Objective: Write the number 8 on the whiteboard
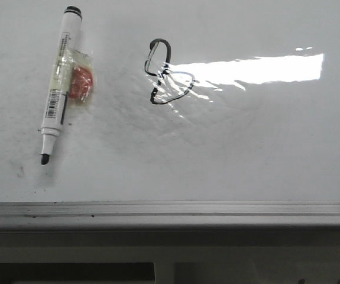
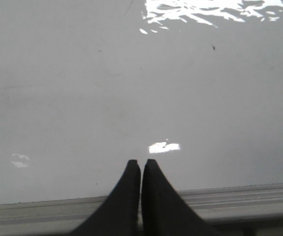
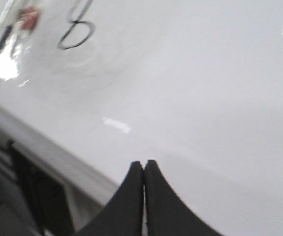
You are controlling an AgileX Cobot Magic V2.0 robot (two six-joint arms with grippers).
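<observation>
The whiteboard (image 1: 246, 154) fills the front view, glossy white with faint smudges. The number 8 (image 1: 166, 73) is drawn on it in thin black line, narrow upper loop and wider lower loop; it also shows in the right wrist view (image 3: 77, 27). A white marker pen (image 1: 58, 83) lies uncapped on the board to the left of the 8, tip toward the front edge, with a red piece taped to it (image 1: 80, 83). My left gripper (image 2: 141, 162) is shut and empty over the board's front edge. My right gripper (image 3: 143, 163) is shut and empty, well away from the 8. Neither gripper shows in the front view.
The grey metal frame edge (image 1: 170, 213) runs along the board's front side, also seen in the left wrist view (image 2: 249, 196) and the right wrist view (image 3: 47, 147). A bright glare patch (image 1: 258, 68) lies on the wrinkled film right of the 8.
</observation>
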